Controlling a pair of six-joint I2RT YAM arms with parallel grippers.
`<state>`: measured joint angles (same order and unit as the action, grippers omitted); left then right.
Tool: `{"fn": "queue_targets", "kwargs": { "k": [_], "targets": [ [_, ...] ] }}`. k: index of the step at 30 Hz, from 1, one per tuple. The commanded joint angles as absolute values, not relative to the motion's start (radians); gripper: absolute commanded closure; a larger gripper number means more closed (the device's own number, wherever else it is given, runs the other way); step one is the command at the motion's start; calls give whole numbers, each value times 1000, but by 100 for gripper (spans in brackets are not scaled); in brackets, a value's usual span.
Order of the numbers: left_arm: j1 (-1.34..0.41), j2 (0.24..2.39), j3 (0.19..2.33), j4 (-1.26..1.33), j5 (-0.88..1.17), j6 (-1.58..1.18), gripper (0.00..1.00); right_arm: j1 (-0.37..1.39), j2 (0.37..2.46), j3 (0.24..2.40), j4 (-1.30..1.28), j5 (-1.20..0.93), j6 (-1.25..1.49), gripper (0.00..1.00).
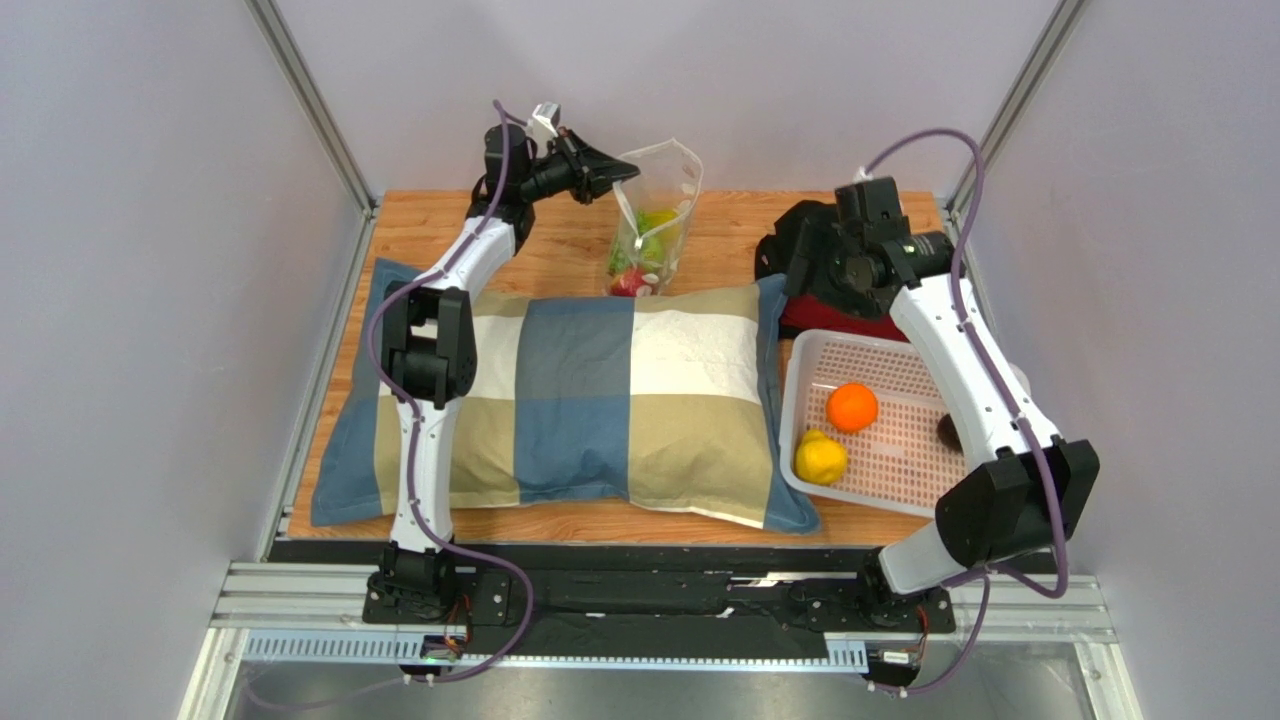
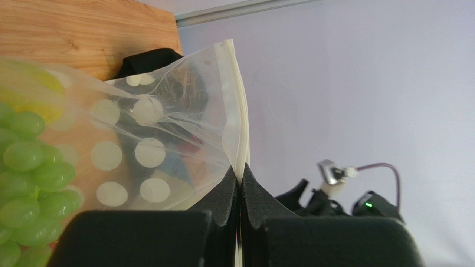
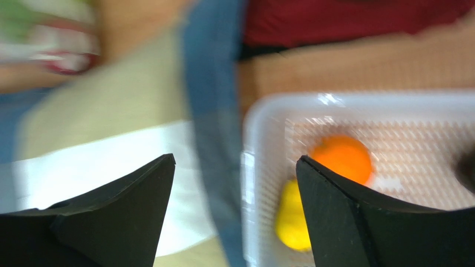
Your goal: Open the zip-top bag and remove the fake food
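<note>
The zip-top bag [image 1: 661, 203] stands upright at the back of the table, clear with white dots [image 2: 150, 150]. My left gripper [image 1: 613, 171] [image 2: 241, 173] is shut on its top zip edge. Fake food sits inside it: green grapes [image 2: 25, 183], a yellow piece [image 2: 33, 83] and a red piece [image 1: 631, 281]. An orange [image 1: 852, 407] [image 3: 343, 158], a lemon [image 1: 821, 458] [image 3: 292, 217] and a dark piece [image 1: 950, 432] lie in the white basket [image 1: 902, 488] [image 3: 251, 122]. My right gripper [image 1: 781, 267] [image 3: 235, 161] hangs open and empty above the border between pillow and basket.
A large checked pillow [image 1: 601, 398] [image 3: 111, 122] fills the middle of the wooden table [image 1: 721, 225]. A red and black object [image 1: 824, 315] [image 3: 345, 19] lies behind the basket. Grey walls and metal posts close in the sides and back.
</note>
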<state>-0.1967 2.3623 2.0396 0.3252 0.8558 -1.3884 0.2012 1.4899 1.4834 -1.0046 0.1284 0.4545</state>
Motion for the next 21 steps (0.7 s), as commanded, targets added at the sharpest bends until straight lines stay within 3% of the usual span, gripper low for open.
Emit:
{"fn": "queue_targets", "kwargs": {
  "k": [1, 9, 16, 21],
  "targets": [
    [-209, 2319, 2046, 382, 874, -1371, 100, 331, 1555, 1687, -842, 31, 463, 20],
    [-235, 2316, 2045, 310, 885, -1301, 100, 420, 1862, 2033, -620, -90, 462, 37],
    [-241, 2306, 2022, 293, 882, -1278, 100, 422, 2166, 2316, -618, -156, 462, 65],
    [-245, 2310, 2029, 307, 881, -1292, 100, 423, 2250, 2346, -606, -155, 472, 75]
  ]
}}
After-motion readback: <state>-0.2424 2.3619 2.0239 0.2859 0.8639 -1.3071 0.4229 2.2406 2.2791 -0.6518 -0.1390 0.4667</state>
